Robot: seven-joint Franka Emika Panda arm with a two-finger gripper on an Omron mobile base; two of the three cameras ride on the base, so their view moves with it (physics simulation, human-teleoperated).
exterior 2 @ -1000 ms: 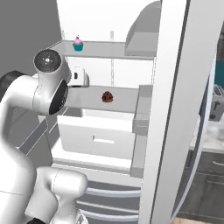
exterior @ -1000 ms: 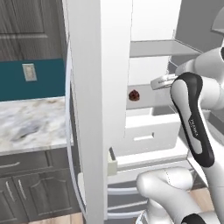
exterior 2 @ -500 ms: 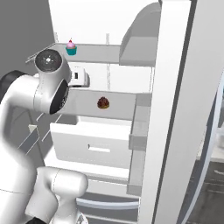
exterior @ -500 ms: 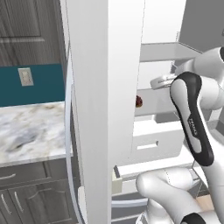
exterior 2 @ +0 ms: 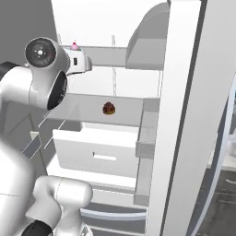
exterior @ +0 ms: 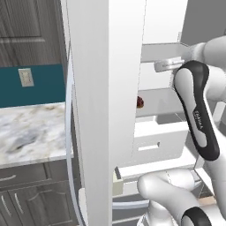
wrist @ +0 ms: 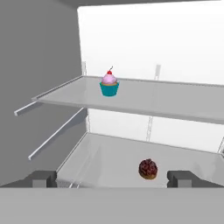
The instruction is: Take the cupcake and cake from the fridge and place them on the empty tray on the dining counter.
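The fridge (exterior 2: 184,115) stands open, white inside. The cupcake (wrist: 109,84), pink frosting over a teal wrapper, sits near the left end of the upper shelf (wrist: 175,100). Its pink top (exterior 2: 74,46) peeks out behind my hand. The cake (wrist: 148,169), small, dark brown and round, rests on the shelf below (exterior 2: 109,108) and is half hidden by the door edge (exterior: 140,102). My gripper (wrist: 112,179) is open, fingertips wide apart, in front of the shelves and short of both sweets. The tray and the dining counter are out of view.
A white drawer (exterior 2: 99,152) sticks out under the lower shelf. The left fridge door (exterior: 106,88) and right door (exterior 2: 216,138) flank the opening. A marble wall counter (exterior: 31,132) with dark cabinets lies left of the fridge.
The base has rolled closer, so the fridge interior looks larger. My hand has risen toward the upper shelf and now overlaps the cupcake in the right base view.
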